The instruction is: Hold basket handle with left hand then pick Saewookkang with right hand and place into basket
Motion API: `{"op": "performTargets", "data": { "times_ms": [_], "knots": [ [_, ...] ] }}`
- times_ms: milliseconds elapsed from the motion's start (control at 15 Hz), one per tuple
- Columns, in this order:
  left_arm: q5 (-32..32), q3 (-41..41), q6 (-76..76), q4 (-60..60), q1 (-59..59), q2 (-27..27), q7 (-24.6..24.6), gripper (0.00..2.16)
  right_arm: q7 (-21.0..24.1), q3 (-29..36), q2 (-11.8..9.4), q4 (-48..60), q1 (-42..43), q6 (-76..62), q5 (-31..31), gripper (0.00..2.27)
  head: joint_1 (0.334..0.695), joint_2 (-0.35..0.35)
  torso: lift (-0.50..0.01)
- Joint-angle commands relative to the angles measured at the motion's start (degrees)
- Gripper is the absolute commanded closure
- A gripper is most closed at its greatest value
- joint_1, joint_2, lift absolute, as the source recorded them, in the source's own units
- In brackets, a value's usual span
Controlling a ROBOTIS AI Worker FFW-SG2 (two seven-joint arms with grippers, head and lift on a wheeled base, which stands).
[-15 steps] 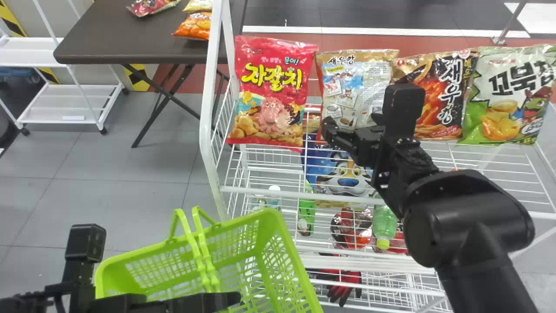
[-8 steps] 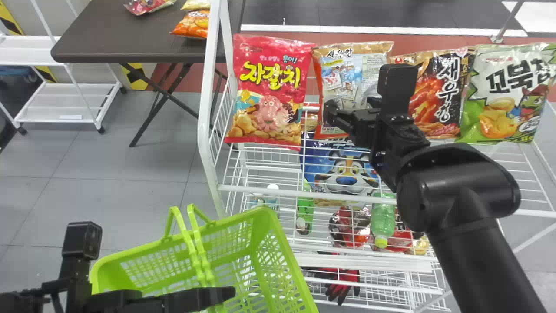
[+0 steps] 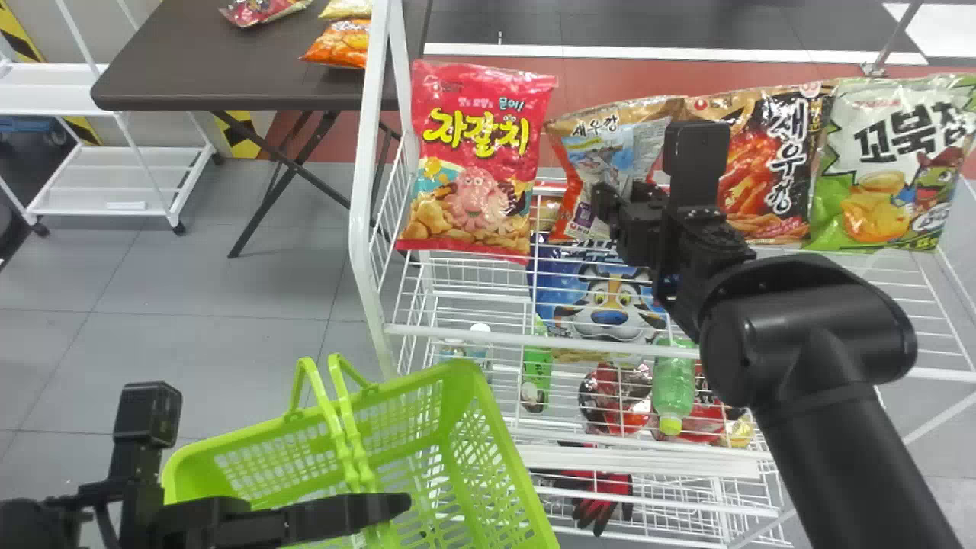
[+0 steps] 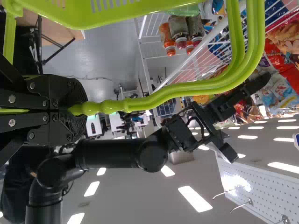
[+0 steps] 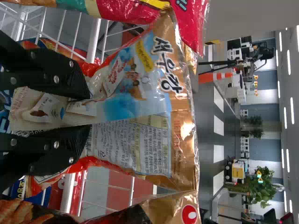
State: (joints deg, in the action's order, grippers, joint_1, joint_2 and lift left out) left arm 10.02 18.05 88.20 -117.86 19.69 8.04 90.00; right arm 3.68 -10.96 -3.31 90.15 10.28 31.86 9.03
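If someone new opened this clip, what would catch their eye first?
Probably the lime-green basket low in the head view, its handles clamped in the left claw. Next, the red octopus bag at the left end of the snack row. Beside it, the Saewookkang bag is creased between the right claw's two black fingers.

Your white wire rack (image 3: 358,229) has, left to right along its top shelf, a red bag (image 3: 476,160), the Saewookkang (image 3: 598,149), a dark bag (image 3: 774,164) and a green-and-white bag (image 3: 888,164). Lower down you have a tiger bag (image 3: 610,301), a green bottle (image 3: 673,389) and gloves (image 3: 598,503). Your dark worktop (image 3: 221,53), farther left, carries snack packs (image 3: 341,46).
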Motion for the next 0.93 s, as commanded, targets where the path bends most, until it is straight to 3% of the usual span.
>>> {"op": "performTargets", "data": {
  "times_ms": [0, 600, 867],
  "knots": [
    [0.0, -0.1, 1.8, 0.2, -0.4, 0.1, 0.6, 2.15, -0.1, 0.3, -0.1, 2.8, -1.8, -0.3, -0.1, 2.24, 0.695, 0.007, -0.018],
    [-0.1, -0.7, 1.8, 0.1, -0.4, 0.0, 0.6, 2.15, -0.3, -0.2, -0.6, 23.3, -10.0, 11.0, -0.8, 2.25, 0.695, 0.013, -0.018],
    [-0.1, -0.9, 1.8, 0.1, -0.4, 0.0, 0.6, 2.15, -3.1, -0.3, -0.8, 33.8, -14.1, 21.4, -0.1, 2.25, 0.695, 0.031, -0.018]
  ]
}}
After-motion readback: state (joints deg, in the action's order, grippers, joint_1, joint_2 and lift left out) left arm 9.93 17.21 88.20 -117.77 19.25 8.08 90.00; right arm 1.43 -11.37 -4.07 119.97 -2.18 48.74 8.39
